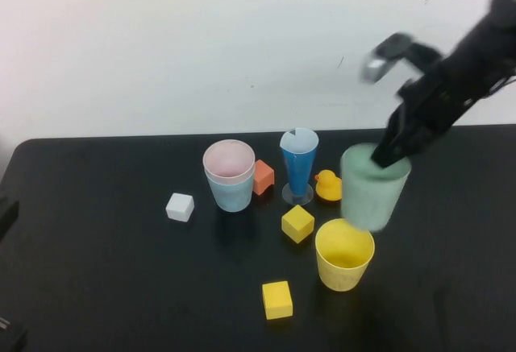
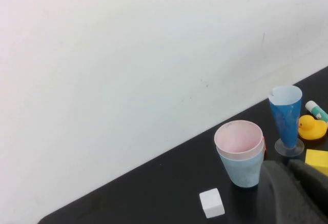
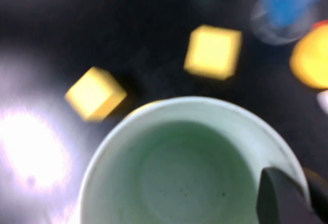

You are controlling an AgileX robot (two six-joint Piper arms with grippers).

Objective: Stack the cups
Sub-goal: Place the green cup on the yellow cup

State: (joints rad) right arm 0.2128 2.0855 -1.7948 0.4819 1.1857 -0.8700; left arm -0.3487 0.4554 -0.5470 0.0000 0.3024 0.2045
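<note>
We see the right arm reaching down from the upper right, its right gripper (image 1: 385,155) pinching the rim of the green cup (image 1: 372,188), held in the air just above the yellow cup (image 1: 344,254). The pink cup (image 1: 229,161) sits nested in the light-blue cup (image 1: 231,192). The left gripper (image 2: 294,193) is parked at the left, closed.

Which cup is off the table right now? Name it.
The green cup: the right tool grips its rim, holding it in the air above the yellow cup. The yellow cup and the pink cup, nested in the light blue cup, stand on the table.
</note>
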